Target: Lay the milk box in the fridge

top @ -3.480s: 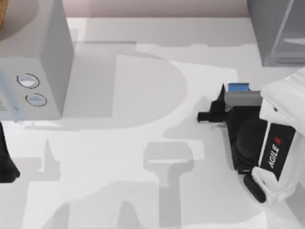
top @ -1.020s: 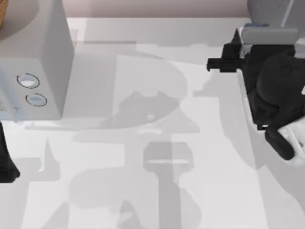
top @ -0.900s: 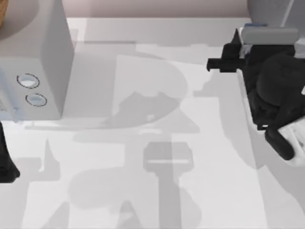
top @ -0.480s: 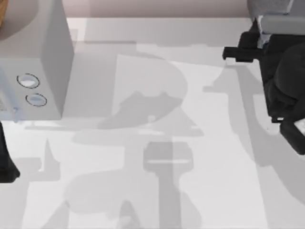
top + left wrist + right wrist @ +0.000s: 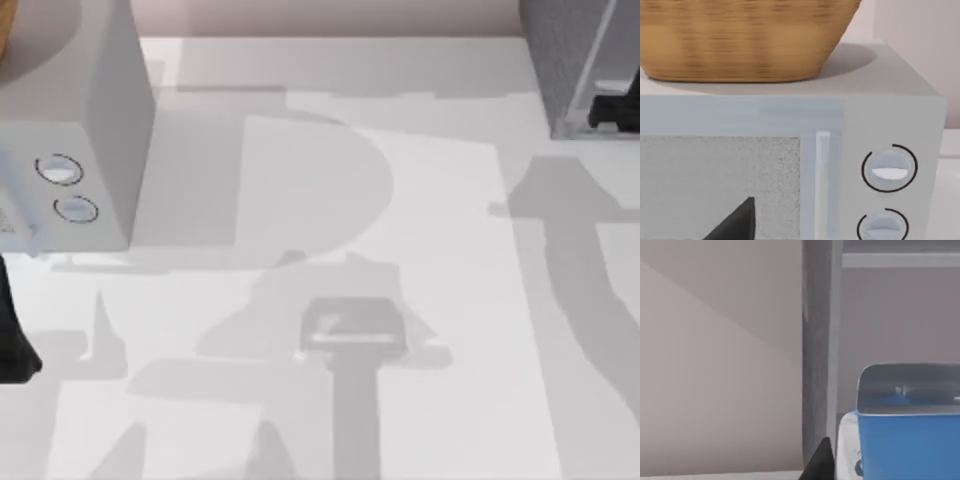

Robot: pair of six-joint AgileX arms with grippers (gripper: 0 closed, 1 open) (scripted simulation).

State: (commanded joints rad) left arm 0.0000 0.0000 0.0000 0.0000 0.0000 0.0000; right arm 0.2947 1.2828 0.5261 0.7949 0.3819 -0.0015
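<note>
In the right wrist view the blue milk box [image 5: 910, 435] sits close in front of the camera, its grey top upward, beside one black fingertip [image 5: 819, 465]. My right gripper [image 5: 615, 108] is shut on it, at the open front of the fridge [image 5: 548, 60] in the back right corner. The fridge's speckled wall edge [image 5: 816, 340] stands just beside the box, with paler inner panels behind it. My left gripper [image 5: 12, 345] is parked at the table's left edge, facing the microwave.
A light-grey microwave [image 5: 90, 130] with two round dials [image 5: 888, 167] stands at the back left. A wicker basket [image 5: 745, 35] rests on top of it. White tabletop [image 5: 330, 200] spreads between the two appliances.
My right arm has carried the milk box from the table's right side back to the fridge's opening. It has nearly left the top view. The left arm has not moved.
</note>
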